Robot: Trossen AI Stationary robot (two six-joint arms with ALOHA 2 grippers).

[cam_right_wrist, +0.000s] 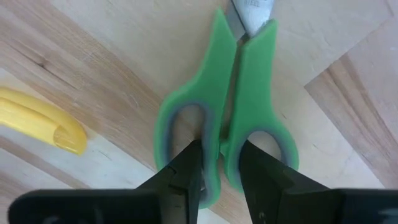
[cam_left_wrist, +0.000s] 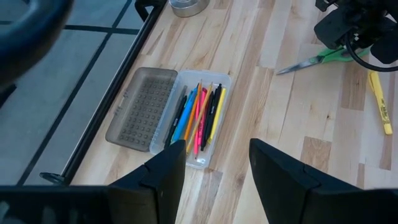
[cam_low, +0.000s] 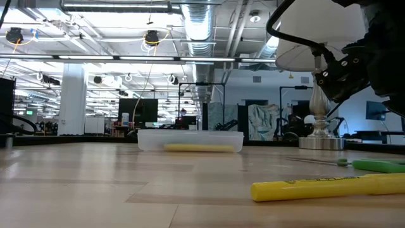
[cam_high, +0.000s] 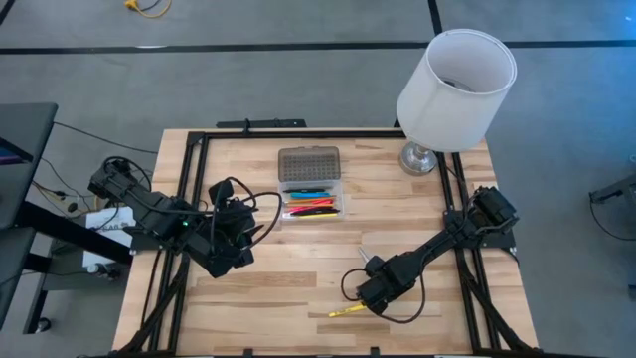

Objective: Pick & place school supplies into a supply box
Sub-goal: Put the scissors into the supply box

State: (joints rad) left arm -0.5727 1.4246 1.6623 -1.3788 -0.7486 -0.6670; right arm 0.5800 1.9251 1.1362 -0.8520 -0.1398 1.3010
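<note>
Right wrist view: right gripper [cam_right_wrist: 219, 167] jaws narrowly apart, straddling scissors [cam_right_wrist: 225, 118] handles on table.

From above, my right tool [cam_high: 370, 283] and its arm cover the scissors [cam_right_wrist: 225, 118] almost entirely; only a sliver of blade pokes out. In my right wrist view the blades run off the frame edge, and my fingertips [cam_right_wrist: 189, 165] hide the middle of the handles, so I cannot tell whether I am touching them. The yellow marker [cam_right_wrist: 40, 124] is cut off there too, and also in the low view. Level across the worktop [cam_low: 95, 190], the supply box [cam_low: 190, 140] is a blur; its contents read as one yellow smear.
</note>
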